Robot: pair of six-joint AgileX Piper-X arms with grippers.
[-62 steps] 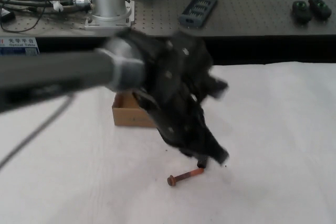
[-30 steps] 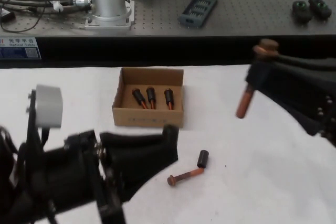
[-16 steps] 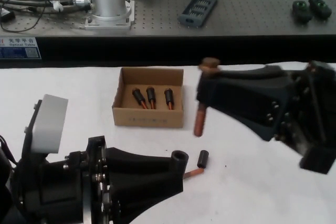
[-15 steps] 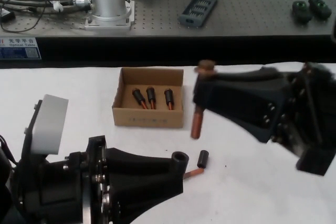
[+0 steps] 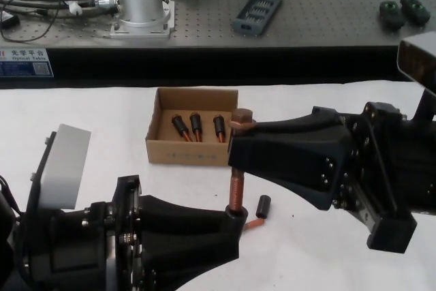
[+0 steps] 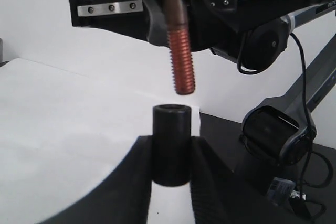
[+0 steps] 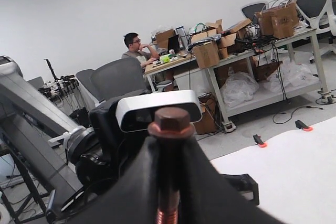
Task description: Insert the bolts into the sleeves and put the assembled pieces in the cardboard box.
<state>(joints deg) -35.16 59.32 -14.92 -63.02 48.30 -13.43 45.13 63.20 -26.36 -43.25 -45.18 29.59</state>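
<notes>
box (image 5: 191,153): three assembled pieces (image 5: 196,126) | loose sleeve (image 5: 263,206) | loose bolt (image 5: 255,223) half behind left tool (image 5: 235,215)

High view downward from behind; both wrist views close on bolt (image 6: 177,51).

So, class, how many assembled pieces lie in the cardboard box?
3, side by side in the cardboard box: left piece, middle piece, right piece. The right hand covers one corner, but no other is hidden there.
</notes>
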